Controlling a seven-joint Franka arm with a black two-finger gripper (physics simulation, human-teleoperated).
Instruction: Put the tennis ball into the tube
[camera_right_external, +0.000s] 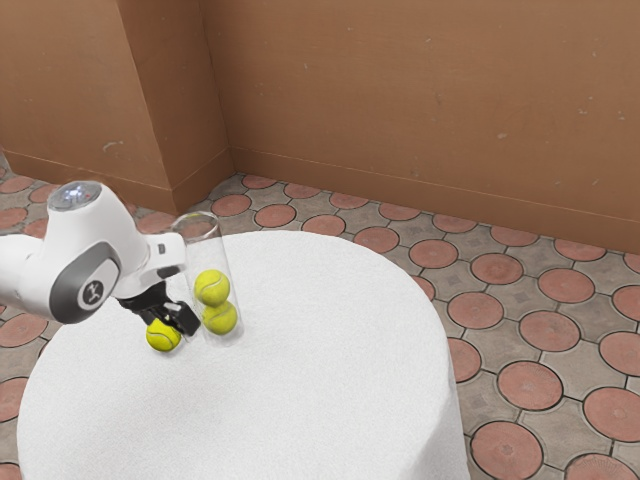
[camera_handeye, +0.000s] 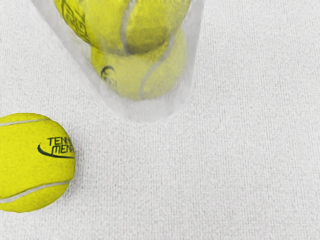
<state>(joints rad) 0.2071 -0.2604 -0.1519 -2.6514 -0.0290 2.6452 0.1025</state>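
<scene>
White tabletop bears the clear tube, its walls stacking two tennis balls; beside the loose tennis ball, pincer apart or together, I cannot tell.

The exterior view looks down at a slant from above, over the counter toward the wall, far enough back that the arm enters from nine o'clock. The wrist view faces steeply down, close up. Both share the clear tube and loose ball, the exterior view's eight-to-nine o'clock side.
</scene>
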